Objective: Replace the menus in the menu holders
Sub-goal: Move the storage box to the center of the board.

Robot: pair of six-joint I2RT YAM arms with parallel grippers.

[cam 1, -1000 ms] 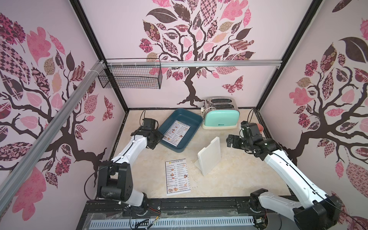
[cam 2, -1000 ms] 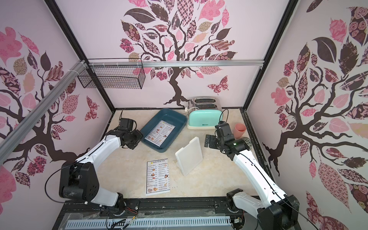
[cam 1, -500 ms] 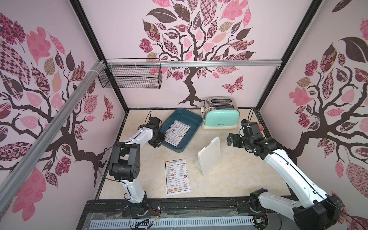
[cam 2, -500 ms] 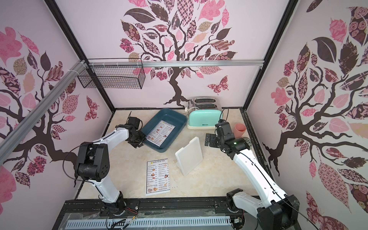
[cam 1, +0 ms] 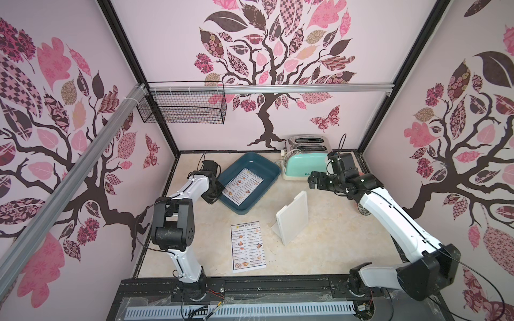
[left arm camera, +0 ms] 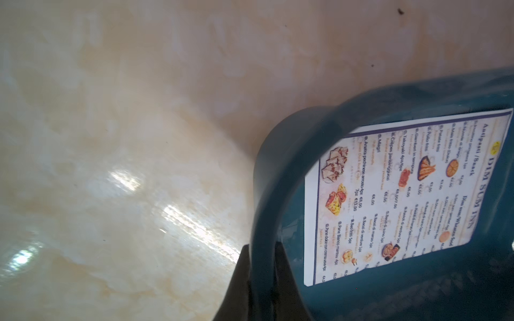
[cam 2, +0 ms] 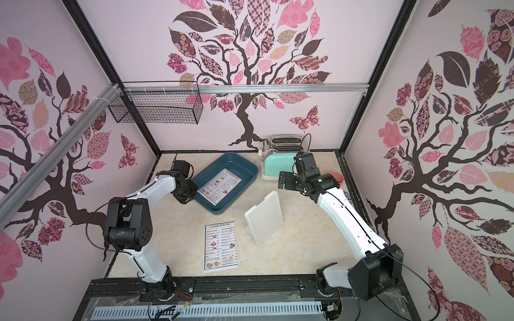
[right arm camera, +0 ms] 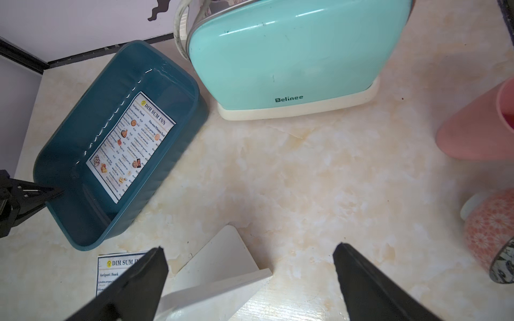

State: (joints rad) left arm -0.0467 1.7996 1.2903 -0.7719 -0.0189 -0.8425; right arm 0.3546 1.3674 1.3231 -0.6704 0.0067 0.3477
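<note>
Low in both top views, one menu (cam 1: 248,246) lies flat on the worktop (cam 1: 333,250), near the front edge. Just right of it and a bit higher in the frame, the white holder (cam 1: 293,216) stands up, apart from that sheet. The side we see is plain white. Higher and left sits the blue tray (cam 1: 258,198), with the other menu (cam 1: 244,188) flat inside. The left tool (left arm camera: 261,247) is pinched tight on the tray's wall, one finger inside and one outside. The right tool (right arm camera: 249,247) hangs up and right of the holder, fingers wide apart, holding nothing. The green toaster (cam 1: 304,168) stands farthest back.
</note>
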